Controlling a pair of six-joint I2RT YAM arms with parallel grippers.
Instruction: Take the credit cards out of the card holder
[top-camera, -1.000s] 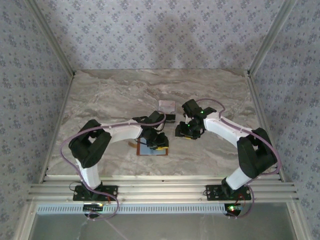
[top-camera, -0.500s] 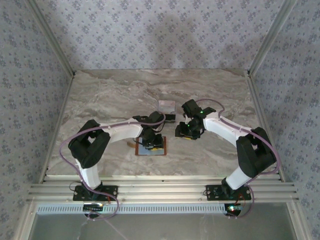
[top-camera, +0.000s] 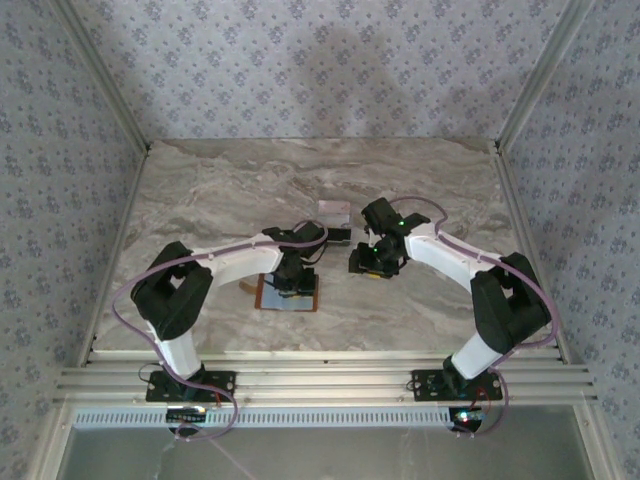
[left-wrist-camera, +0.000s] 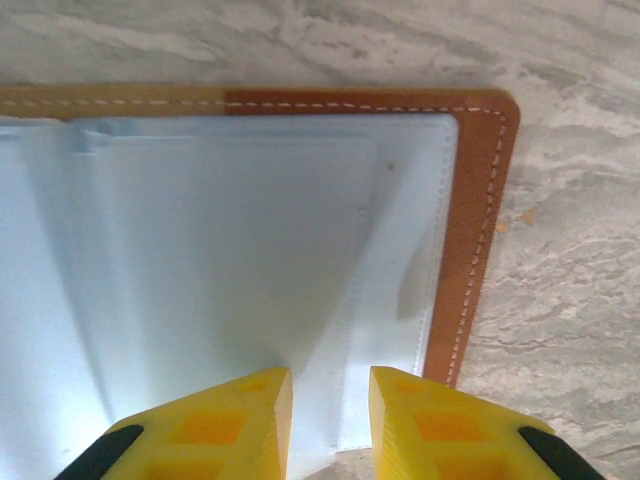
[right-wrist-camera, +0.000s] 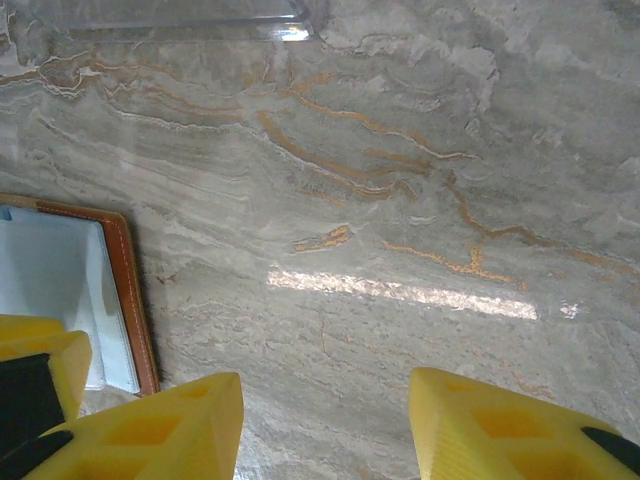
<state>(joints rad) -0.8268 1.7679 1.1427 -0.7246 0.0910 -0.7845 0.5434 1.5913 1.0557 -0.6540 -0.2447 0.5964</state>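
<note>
Overlapping card holder (left-wrist-camera: 230, 250): L tool (left-wrist-camera: 330, 388)

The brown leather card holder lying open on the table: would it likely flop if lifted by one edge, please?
The brown leather card holder with pale grey-blue pockets looks thin and lies spread open, so it would probably fold or sag when lifted. Flat on the glossy marble-patterned tabletop, it would likely slide rather than tip if pushed.
</note>
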